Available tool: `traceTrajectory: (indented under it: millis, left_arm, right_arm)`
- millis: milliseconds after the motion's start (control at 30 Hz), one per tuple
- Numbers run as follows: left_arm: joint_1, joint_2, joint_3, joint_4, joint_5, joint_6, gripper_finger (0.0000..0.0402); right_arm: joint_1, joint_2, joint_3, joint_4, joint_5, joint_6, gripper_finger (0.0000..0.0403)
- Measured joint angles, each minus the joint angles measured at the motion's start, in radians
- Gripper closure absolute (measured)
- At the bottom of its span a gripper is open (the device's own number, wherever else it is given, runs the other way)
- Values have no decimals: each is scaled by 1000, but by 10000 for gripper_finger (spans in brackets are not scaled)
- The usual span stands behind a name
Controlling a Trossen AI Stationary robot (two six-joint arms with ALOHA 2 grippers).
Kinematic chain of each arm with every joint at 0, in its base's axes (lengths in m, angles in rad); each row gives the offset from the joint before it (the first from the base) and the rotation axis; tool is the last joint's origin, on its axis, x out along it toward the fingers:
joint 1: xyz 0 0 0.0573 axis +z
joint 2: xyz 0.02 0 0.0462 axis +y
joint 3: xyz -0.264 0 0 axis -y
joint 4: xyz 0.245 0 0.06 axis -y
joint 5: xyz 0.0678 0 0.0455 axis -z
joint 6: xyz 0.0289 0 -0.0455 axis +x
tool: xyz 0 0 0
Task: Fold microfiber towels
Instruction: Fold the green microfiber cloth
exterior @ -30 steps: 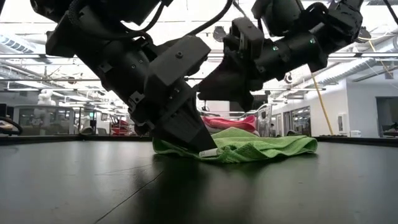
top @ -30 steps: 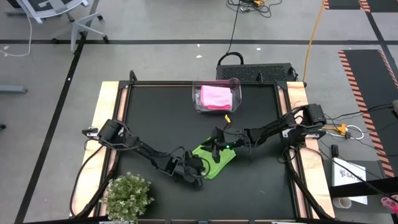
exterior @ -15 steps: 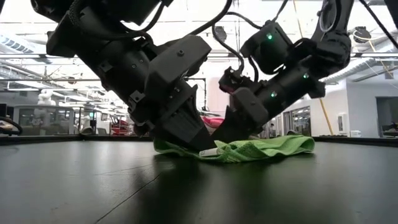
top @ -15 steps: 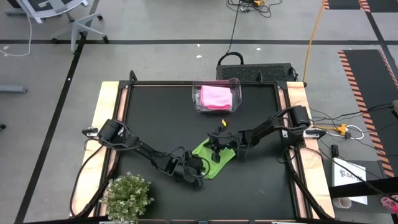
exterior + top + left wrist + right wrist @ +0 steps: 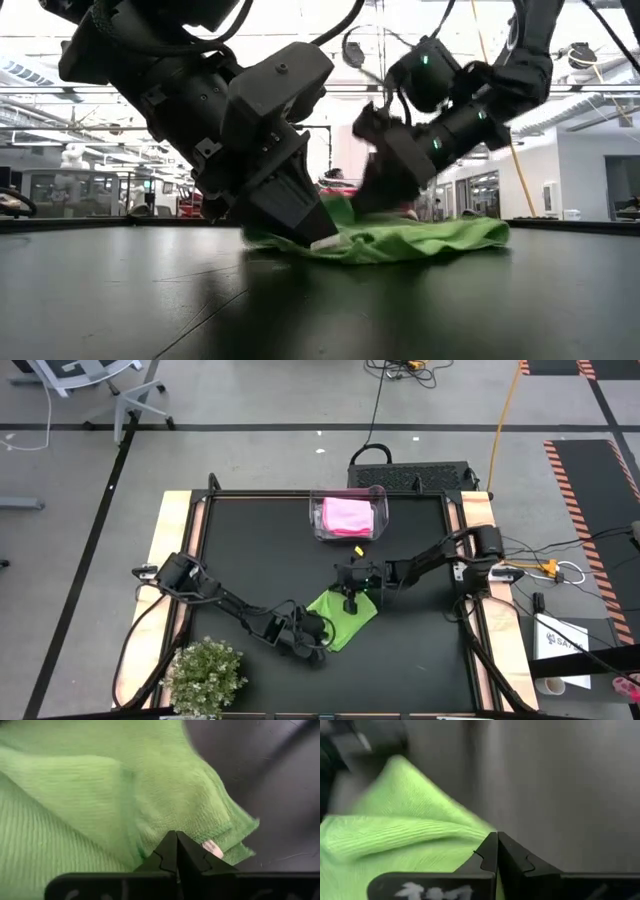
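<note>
The left gripper (image 5: 318, 643), arm stretched low over the black table (image 5: 250, 550), pinched the lime green towel (image 5: 343, 615) at its near corner. The right gripper (image 5: 349, 601) clamped the towel's far edge, wrist angled down.

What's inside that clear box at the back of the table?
A pink towel lies inside the clear bin, filling most of it. Anything beneath the towel is covered, so more cloths under it can't be ruled out.
</note>
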Motion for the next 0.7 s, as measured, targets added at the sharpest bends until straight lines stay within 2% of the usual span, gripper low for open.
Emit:
traceTrajectory:
  millis: [200, 300, 400, 500, 700]
  left_arm:
    - [13, 0, -1, 0, 14, 11, 399]
    - [17, 0, -1, 1, 16, 14, 395]
    - [17, 0, -2, 3, 15, 15, 395]
    - [17, 0, -2, 4, 13, 18, 399]
    - [17, 1, -2, 3, 11, 15, 394]
  right_arm:
    - [101, -136, 2, -45, -34, 75, 403]
    - [172, -174, 2, -89, 34, 71, 403]
    - [232, -164, 2, -189, 108, 87, 403]
    - [267, -115, -4, -253, 124, 101, 403]
    - [272, -83, -39, -220, 127, 141, 403]
